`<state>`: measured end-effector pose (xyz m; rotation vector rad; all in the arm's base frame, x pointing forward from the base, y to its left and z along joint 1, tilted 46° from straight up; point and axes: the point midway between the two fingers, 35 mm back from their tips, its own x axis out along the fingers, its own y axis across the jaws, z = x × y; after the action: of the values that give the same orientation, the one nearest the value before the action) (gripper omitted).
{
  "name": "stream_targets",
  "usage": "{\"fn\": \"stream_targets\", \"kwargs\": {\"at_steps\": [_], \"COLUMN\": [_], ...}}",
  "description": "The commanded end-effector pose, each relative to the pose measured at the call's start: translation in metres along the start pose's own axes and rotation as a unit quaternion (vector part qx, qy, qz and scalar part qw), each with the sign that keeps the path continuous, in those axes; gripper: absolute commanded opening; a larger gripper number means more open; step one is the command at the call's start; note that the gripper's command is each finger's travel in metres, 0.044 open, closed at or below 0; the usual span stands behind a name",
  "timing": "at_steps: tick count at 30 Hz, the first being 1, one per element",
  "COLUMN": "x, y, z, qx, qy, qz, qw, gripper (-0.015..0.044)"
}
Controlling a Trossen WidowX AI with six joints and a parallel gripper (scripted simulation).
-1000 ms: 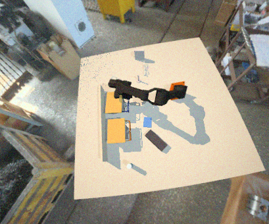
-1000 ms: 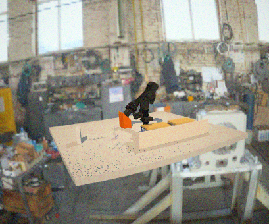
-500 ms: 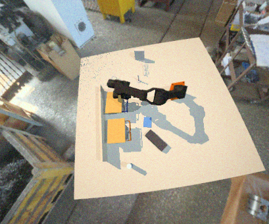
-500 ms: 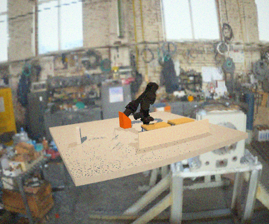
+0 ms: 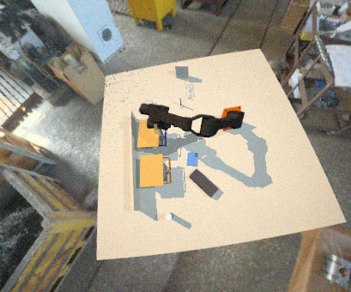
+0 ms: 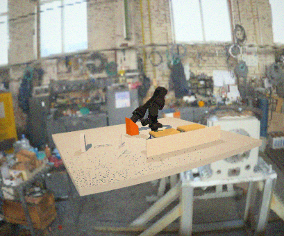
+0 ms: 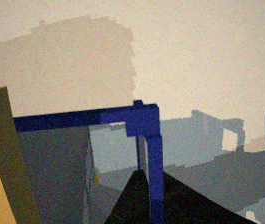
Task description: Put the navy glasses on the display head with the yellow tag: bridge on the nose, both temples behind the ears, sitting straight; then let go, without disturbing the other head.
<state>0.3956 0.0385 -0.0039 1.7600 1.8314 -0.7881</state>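
The navy glasses (image 5: pixel 166 141) (image 7: pixel 155 150) are at the front of the upper head (image 5: pixel 148 135) (image 7: pixel 53 175), which has an orange-yellow top. Their front stands a little out from it, and one temple runs along its side in the wrist view. A small yellow patch (image 7: pixel 96 176) shows low on this head. My gripper (image 5: pixel 163 129) (image 7: pixel 153 176) is shut on the navy glasses near one front corner. Bridge, nose and ears are hidden or too small to judge. The other head (image 5: pixel 151 171) stands beside it with brown-orange glasses (image 5: pixel 170 173).
A long low wall (image 5: pixel 128 180) (image 6: pixel 182 144) stands behind both heads. In front lie a blue square (image 5: pixel 192 159) and a dark brown box (image 5: pixel 204 182). A white-topped post (image 5: pixel 169 216), a grey panel (image 5: pixel 181 71) and an orange block (image 6: pixel 132 128) also stand on the table.
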Motion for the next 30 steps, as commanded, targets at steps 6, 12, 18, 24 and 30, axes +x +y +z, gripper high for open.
{"fn": "stream_targets", "kwargs": {"at_steps": [6, 12, 18, 24, 30], "x": [0.002, 0.005, 0.003, 0.003, -0.030], "y": [0.001, 0.001, 0.001, 0.001, 0.000], "z": [-0.001, -0.001, -0.001, -0.001, -0.001], "qx": [0.001, 0.001, -0.002, -0.002, 0.000], "qy": [0.000, 0.001, -0.001, -0.001, -0.006], "qz": [0.002, 0.002, 0.001, 0.001, -0.002], "qw": [1.000, 1.000, 1.000, 1.000, 1.000], "gripper": [0.0000, 0.0000, 0.0107, 0.0107, 0.0107]}}
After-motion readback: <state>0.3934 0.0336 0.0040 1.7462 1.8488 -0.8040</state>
